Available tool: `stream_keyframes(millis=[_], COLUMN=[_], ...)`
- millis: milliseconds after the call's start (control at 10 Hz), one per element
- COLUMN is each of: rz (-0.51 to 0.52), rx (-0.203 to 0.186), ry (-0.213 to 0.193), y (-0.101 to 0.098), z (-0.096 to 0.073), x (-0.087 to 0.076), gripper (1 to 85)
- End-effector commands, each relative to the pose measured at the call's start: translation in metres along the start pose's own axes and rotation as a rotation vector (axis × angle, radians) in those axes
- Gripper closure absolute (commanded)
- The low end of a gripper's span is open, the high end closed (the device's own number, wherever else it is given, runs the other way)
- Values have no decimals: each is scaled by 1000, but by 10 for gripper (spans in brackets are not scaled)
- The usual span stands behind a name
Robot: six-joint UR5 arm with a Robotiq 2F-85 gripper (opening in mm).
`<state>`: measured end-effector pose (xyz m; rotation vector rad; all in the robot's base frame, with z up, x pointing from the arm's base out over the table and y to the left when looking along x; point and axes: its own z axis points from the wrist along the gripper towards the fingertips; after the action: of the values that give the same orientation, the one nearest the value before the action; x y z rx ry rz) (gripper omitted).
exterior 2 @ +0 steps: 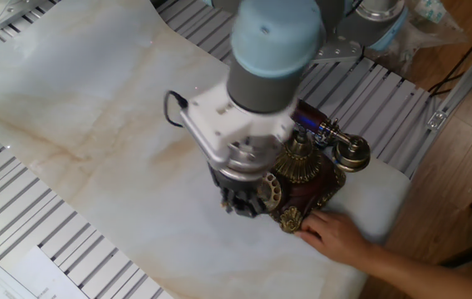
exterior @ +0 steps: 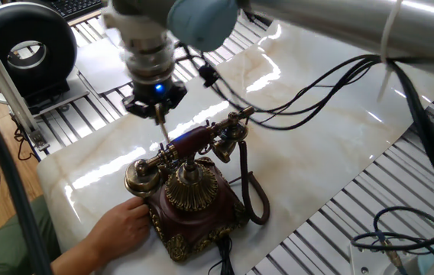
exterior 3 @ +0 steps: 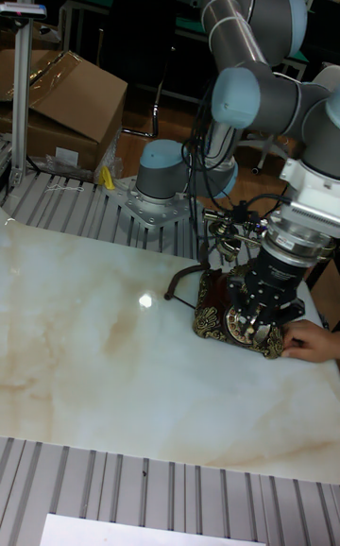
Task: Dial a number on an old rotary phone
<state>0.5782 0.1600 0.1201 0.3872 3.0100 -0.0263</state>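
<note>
The old rotary phone (exterior: 190,200) stands on the marble tabletop, with a maroon base, brass trim and a brass dome (exterior: 189,182). Its maroon-and-brass handset (exterior: 194,140) rests across the cradle, and the dark cord (exterior: 252,195) loops to the right. My gripper (exterior: 160,122) hangs just above the handset's left half, its fingers closed on a thin rod that reaches down towards the handset. From the other side my gripper (exterior 2: 241,202) sits beside the phone's front face, where a brass dial (exterior 2: 270,191) shows. The phone (exterior 3: 223,308) is partly hidden behind my gripper (exterior 3: 255,317) in the tall view.
A person's hand (exterior: 125,226) steadies the base at its front left corner; the hand (exterior 2: 334,236) also shows from the other side. Black cables (exterior: 301,99) trail from my wrist over the marble. A round black device (exterior: 23,44) sits far left. A cardboard box (exterior 3: 64,102) lies behind the table.
</note>
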Motion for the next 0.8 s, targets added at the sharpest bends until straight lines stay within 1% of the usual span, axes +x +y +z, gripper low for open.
stream_keyframes(millis=[0,100,200,400,500,600,700], rz=[-134,-182,-220,-235,-242,-252,-257], rx=[-20,-14,12,4,-7,-28,-35], ry=[13,14,15,-7,-23,-40,-44], y=[-51,-70,-85,-83,-80,-76,-74], z=[3,8,9,20,28,35,41], x=[-9,-10,-11,-18,-22,-25,-26], gripper=[843,843,843,843,843,843,843])
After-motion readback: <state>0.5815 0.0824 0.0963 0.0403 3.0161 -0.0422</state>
